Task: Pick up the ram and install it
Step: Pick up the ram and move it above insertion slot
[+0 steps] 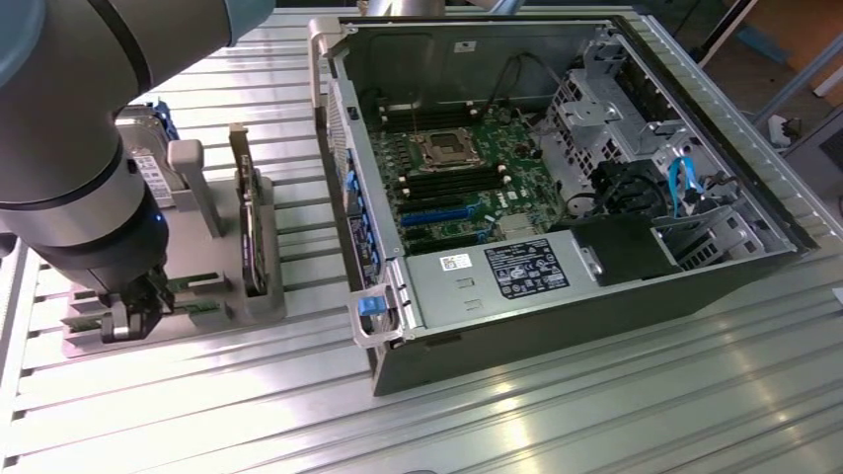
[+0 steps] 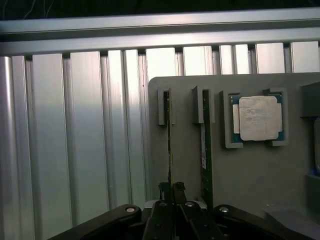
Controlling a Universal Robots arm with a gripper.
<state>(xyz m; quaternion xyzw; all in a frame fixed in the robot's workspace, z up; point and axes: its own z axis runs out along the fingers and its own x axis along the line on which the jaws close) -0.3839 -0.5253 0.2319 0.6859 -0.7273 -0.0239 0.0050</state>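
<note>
Low at the exterior view's left, your black gripper point(image 1: 129, 321) pinches the thin green ram stick point(image 2: 169, 145), propped edge-up in a grey slotted holder point(image 2: 250, 180) for grasping.

Silver ribbed aluminium table point(image 1: 593, 405): long parallel slats w/ narrow grooves btwn, glare patches on the nearer slats in the ext. view. A crosswise aluminium rail point(image 2: 160, 25) runs along the slat ends.

Two things sit directly on it:
- Flat grey plastic holder plate point(image 2: 250, 175), at the ext. view's left. Rectangular w/ a rounded corner, edges roughly in line w/ the slats, bare slats beside it.
- Open dark metal computer case point(image 1: 593, 306), lying on its side w/ the open face up, centre to the ext. view's right. Near the plate but apart, w/ a strip of bare slats btwn them.
</note>
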